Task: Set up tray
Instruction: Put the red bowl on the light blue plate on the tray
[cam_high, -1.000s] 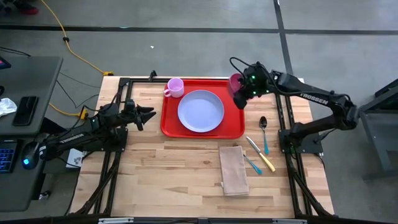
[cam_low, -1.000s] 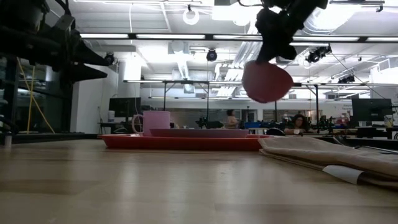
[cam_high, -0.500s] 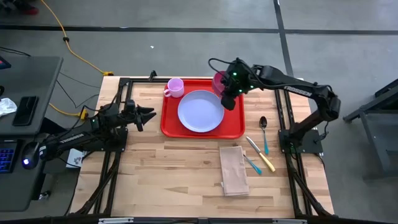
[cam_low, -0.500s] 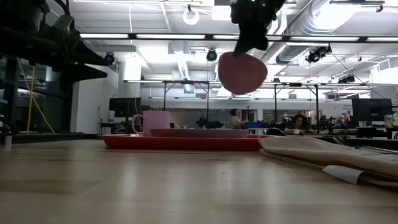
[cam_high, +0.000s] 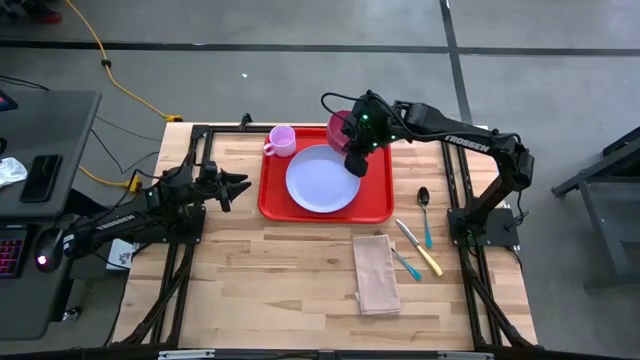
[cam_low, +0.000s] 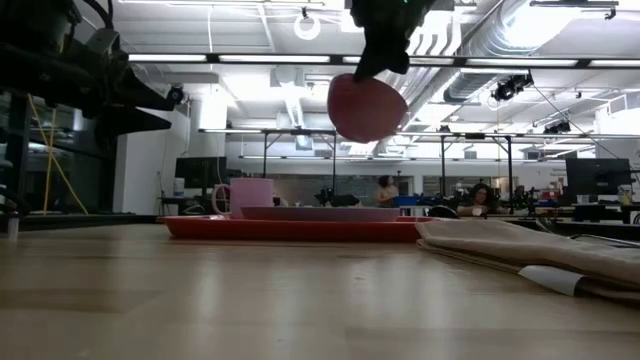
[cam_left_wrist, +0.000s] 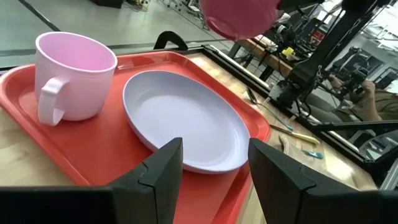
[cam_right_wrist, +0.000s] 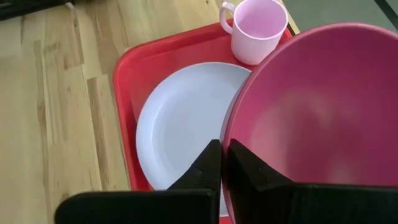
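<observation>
Holding pink bowl (cam_high: 341, 130) above tray (cam_high: 275, 200) (airborne): right tool (cam_high: 352, 152).

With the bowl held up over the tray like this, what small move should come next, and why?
Probably a short lowering onto the lavender plate. The right gripper is shut on the rim of the pink bowl, which hangs well above the red tray, over the plate's far edge. The left gripper waits open beside the tray.

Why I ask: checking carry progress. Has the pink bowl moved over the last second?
Yes. The right gripper, shut on the pink bowl, carried it leftward from near the tray's right edge to above the plate.
</observation>
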